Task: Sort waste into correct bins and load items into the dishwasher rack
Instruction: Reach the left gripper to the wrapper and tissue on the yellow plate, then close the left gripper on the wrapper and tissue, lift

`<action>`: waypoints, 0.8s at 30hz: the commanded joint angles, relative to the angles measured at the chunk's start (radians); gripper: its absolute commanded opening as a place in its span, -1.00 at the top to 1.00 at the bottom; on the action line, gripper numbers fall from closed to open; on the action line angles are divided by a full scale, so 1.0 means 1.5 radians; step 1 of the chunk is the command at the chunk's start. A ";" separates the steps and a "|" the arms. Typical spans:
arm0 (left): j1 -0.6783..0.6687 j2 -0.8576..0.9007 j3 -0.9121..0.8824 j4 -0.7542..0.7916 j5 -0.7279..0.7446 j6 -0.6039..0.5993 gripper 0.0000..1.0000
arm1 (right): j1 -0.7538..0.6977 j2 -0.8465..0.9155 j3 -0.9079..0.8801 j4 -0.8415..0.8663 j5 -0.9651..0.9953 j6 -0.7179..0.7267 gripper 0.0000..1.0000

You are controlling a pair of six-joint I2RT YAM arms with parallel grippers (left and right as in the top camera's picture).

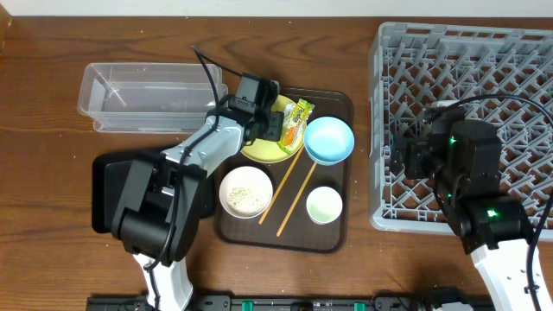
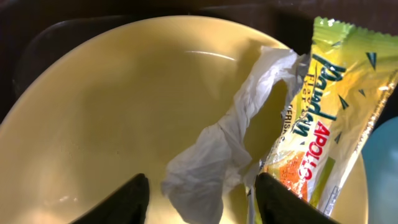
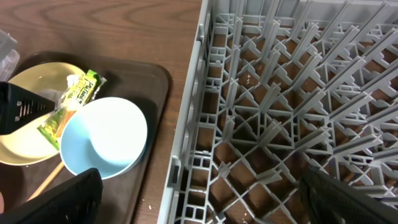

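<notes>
In the left wrist view a crumpled white scrap (image 2: 214,158) lies on the yellow plate (image 2: 112,106), next to the green-yellow-orange snack wrapper (image 2: 323,112). My left gripper (image 2: 199,202) is low over the plate with one finger on each side of the scrap. Its jaws are open, with a gap to the scrap on both sides. From overhead the left gripper (image 1: 275,128) covers much of the plate (image 1: 259,151). My right gripper (image 3: 205,199) hangs open and empty over the left edge of the grey dishwasher rack (image 3: 280,93).
The brown serving tray (image 1: 341,104) also carries a light blue bowl (image 1: 328,140), a white bowl of rice bits (image 1: 246,192), a small cup (image 1: 324,205) and two chopsticks (image 1: 289,194). A clear tub (image 1: 151,91) stands at the back left. A black tray (image 1: 108,194) lies under my left arm.
</notes>
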 commanded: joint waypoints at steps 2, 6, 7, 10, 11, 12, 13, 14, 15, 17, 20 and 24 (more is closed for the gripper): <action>0.000 0.009 0.010 0.002 -0.004 0.008 0.15 | 0.006 -0.005 0.017 0.002 -0.003 -0.008 -0.99; 0.000 0.009 0.004 0.002 -0.004 0.008 0.20 | 0.006 -0.005 0.017 0.002 -0.003 -0.008 -0.98; 0.000 0.009 0.003 0.002 -0.004 0.008 0.21 | 0.006 -0.005 0.017 0.002 -0.003 -0.008 -0.98; 0.000 0.009 -0.001 0.001 -0.008 0.008 0.32 | 0.006 -0.005 0.017 0.002 -0.003 -0.008 -0.98; 0.000 0.009 -0.001 0.002 -0.008 0.008 0.40 | 0.006 -0.005 0.017 0.002 -0.003 -0.008 -0.99; 0.000 0.009 -0.001 0.002 -0.007 0.008 0.47 | 0.006 -0.005 0.017 0.002 -0.003 -0.008 -0.99; 0.000 0.009 -0.001 0.002 -0.008 0.008 0.54 | 0.006 -0.005 0.017 0.002 -0.003 -0.008 -0.99; 0.000 0.009 -0.001 0.002 -0.008 0.008 0.63 | 0.006 -0.005 0.017 0.002 -0.003 -0.008 -0.99; 0.001 0.009 -0.001 0.001 -0.009 0.008 0.76 | 0.006 -0.005 0.017 0.002 -0.003 -0.008 -0.98; 0.001 0.008 -0.001 -0.003 -0.009 0.008 0.84 | 0.006 -0.005 0.017 0.002 -0.003 -0.008 -0.98; 0.008 -0.004 0.001 -0.023 -0.010 0.009 0.88 | 0.006 -0.005 0.017 0.002 -0.003 -0.008 -0.98; 0.038 -0.048 0.005 -0.068 -0.039 0.008 0.88 | 0.006 -0.005 0.017 0.002 -0.003 -0.008 -0.99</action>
